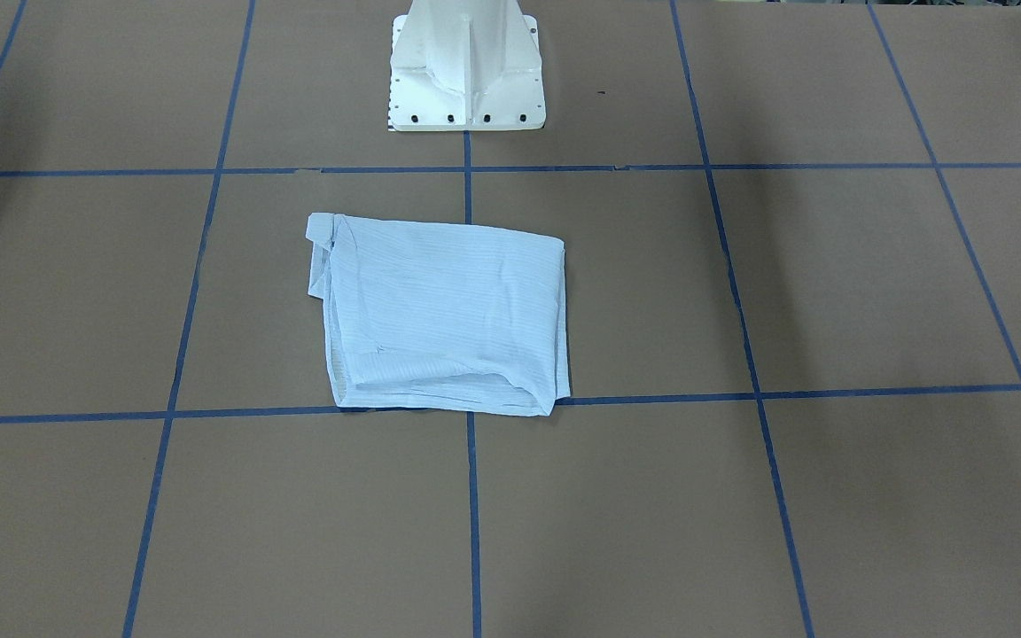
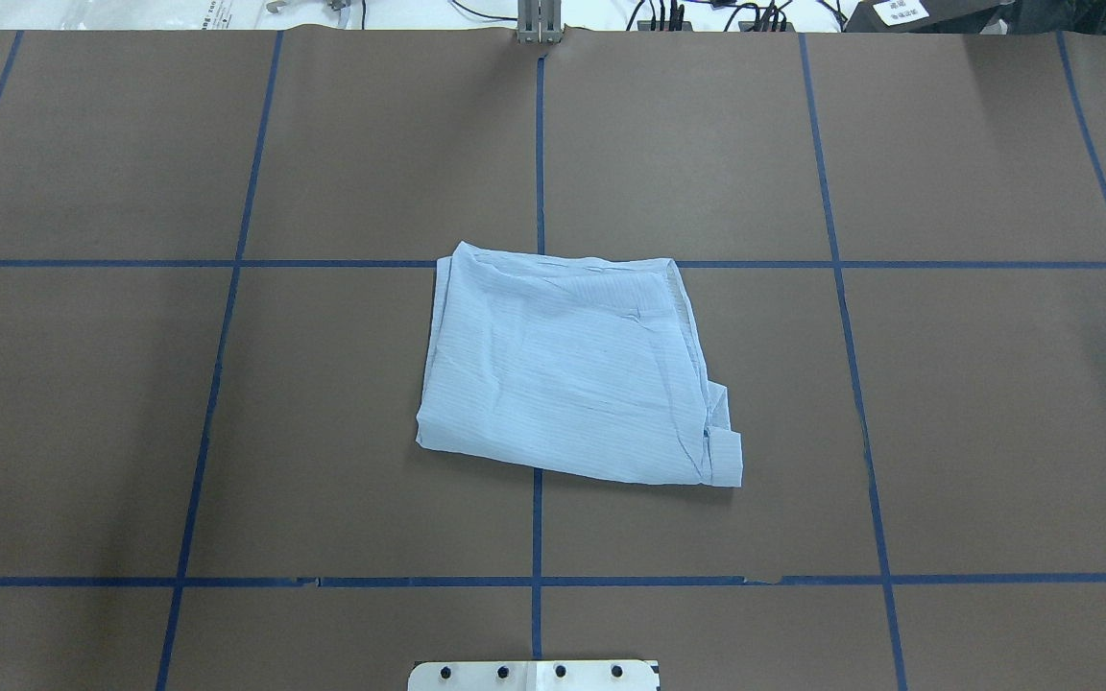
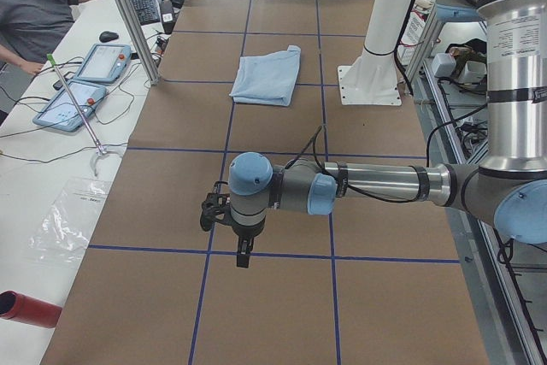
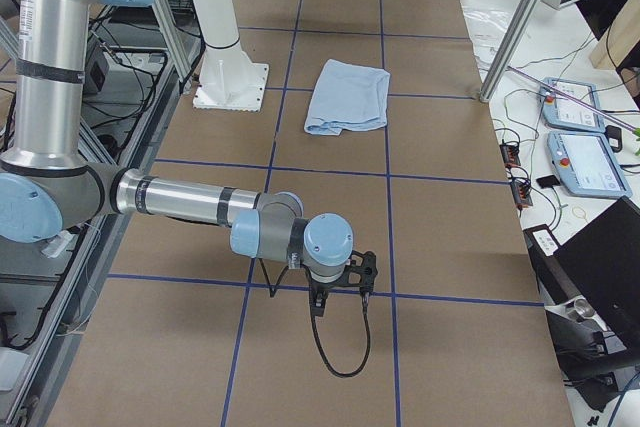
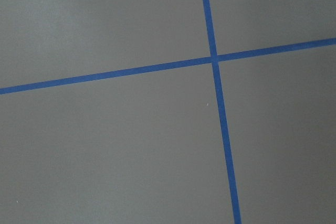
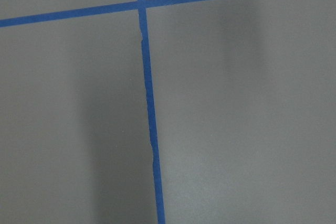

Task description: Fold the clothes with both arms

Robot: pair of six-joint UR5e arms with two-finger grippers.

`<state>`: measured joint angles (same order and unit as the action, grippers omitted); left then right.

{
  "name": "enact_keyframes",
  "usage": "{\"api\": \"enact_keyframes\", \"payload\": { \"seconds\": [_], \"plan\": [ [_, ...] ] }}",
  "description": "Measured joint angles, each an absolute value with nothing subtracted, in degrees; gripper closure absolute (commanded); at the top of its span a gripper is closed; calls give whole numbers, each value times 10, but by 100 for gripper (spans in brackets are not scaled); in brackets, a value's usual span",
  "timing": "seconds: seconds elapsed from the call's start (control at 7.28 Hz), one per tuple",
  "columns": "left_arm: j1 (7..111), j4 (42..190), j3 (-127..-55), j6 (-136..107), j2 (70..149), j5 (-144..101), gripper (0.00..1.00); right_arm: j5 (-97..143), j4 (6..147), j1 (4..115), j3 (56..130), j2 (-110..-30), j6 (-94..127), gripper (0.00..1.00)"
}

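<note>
The clothes are one pale-blue shirt, folded into a flat rectangle at the table's middle, in front of the pedestal. It also shows as the shirt, the shirt and the shirt. A cuff sticks out at one corner. Both arms are far from it, out toward the table's ends. My left gripper hangs over bare table in the exterior left view, and my right gripper does the same in the exterior right view. I cannot tell whether either is open or shut. Both wrist views show only brown table and blue tape.
The white pedestal base stands behind the shirt. Blue tape lines divide the brown table into squares. Beside the table a person sits at a bench with control tablets. A red cylinder lies there too.
</note>
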<state>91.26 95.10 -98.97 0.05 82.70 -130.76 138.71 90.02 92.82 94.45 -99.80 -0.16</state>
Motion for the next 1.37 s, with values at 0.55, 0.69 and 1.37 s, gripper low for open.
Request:
{"api": "enact_keyframes", "payload": {
  "seconds": [0.55, 0.69, 1.37],
  "plan": [
    [912, 952, -992, -3, 827, -1305, 1, 1346, 879, 924, 1021, -1001, 65, 0],
    [912, 952, -992, -3, 827, -1305, 1, 1344, 879, 922, 1028, -1001, 68, 0],
    [912, 954, -992, -2, 827, -1308, 1, 1346, 882, 918, 1028, -1004, 69, 0]
  ]
}}
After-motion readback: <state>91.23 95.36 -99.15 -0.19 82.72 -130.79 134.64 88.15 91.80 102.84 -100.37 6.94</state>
